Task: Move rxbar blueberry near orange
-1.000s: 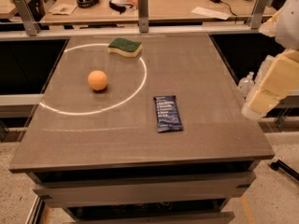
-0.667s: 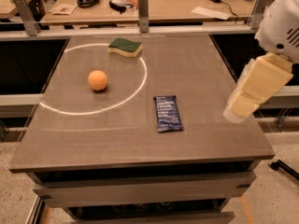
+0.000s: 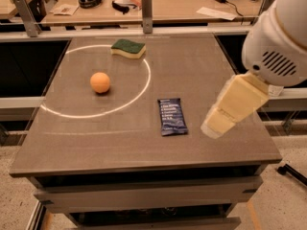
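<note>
**Camera view: arm swings in toward bar, nothing grasped yet**

Over the last sec the gripper has come in from the table's right edge and dropped lower. It now hangs over the right part of the table, just right of the rxbar blueberry and not touching it. Can't tell whether it's apart or together; it reads as one cream, boxy block under the white rounded arm housing.

Bar and orange haven't shifted, so this looks like the approach phase, w/ pick and carry still to do.

The bar is flat, dark navy foil w/ white text and crimped ends, lying lengthwise toward the front, just outside the white ring. The orange is a smooth matte sphere inside the ring, well apart from the bar, up and to the left. A green-topped yellow sponge sits at the ring's far edge. Tabletop is grey-brown, matte, faintly grained.
</note>
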Robot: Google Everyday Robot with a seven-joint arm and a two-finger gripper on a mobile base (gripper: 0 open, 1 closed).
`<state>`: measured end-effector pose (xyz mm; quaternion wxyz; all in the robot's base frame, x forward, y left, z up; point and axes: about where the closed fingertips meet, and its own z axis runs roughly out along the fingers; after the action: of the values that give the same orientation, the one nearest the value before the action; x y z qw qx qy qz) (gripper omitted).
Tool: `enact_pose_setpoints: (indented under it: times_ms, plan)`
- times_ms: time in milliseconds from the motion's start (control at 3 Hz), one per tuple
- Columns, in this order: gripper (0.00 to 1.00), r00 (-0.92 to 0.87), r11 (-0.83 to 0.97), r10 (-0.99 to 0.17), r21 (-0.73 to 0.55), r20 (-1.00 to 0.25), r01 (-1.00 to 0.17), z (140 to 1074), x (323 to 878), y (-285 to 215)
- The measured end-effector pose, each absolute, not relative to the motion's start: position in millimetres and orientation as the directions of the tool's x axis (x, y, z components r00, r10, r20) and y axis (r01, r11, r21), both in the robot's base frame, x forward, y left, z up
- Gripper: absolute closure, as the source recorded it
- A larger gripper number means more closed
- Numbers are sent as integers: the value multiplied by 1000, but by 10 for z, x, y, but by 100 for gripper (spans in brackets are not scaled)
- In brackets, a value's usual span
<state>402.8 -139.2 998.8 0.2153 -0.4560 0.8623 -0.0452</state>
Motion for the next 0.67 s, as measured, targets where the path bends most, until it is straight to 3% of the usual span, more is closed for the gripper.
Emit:
enact_pose_setpoints:
  times_ms: [667]
  plan:
    - [0,-438,572,-800,-303,-410,-762,10014,3988,-1215]
